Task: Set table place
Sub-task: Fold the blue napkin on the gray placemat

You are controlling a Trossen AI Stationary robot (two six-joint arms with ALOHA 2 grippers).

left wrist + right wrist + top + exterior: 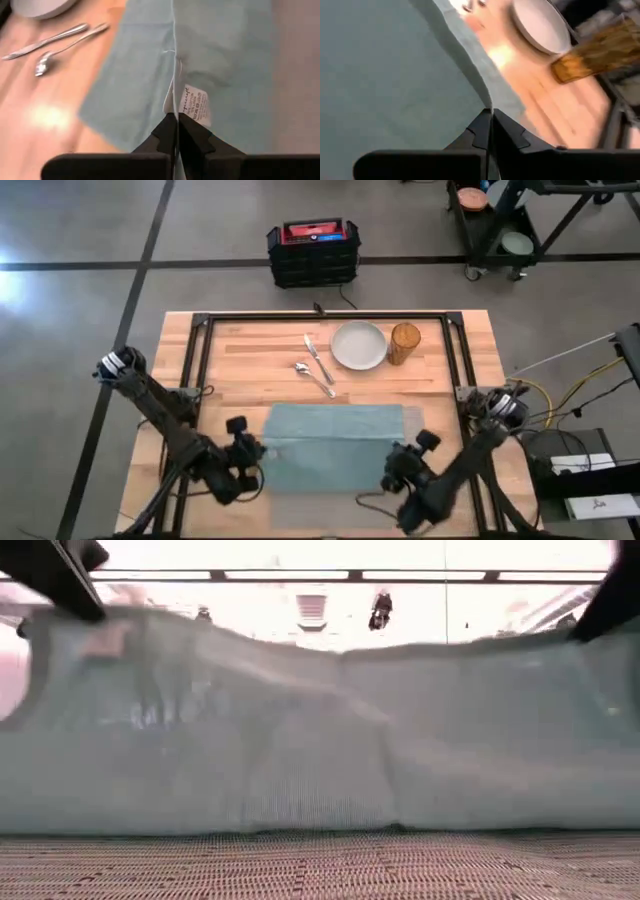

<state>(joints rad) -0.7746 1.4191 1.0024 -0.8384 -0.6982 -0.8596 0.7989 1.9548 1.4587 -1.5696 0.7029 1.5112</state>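
On the worktop [470, 340], near edge, centre: grey woven placemat [345, 505] with teal napkin [335, 442] over its far part. Napkin long axis across the worktop, left to right; near edge lifted off the mat and hanging between both grippers, sagging at the middle in the low view.

Left gripper [257, 452] at the napkin's near left corner; jaws closed fully on the cloth edge, white care label [194, 104] just beyond the fingertips [167, 131].

Right gripper [397, 465] at the near right corner; jaws likewise pinched tight on a raised fold of the napkin.

Beyond the napkin, on bare wood:
- Spoon [313, 378], bowl toward the far left, handle running toward the near right.
- Knife [318, 358] just beside the spoon, same diagonal; second utensil only, no clear separate fork distinguishable.
- Pale round plate [359, 345] right of the cutlery, nothing on it.
- Amber glass [404, 343] just beside the plate, on its right; contents not discernible.

Off the worktop, on the floor beyond the far edge: black crate [313, 253] with a red item on top.
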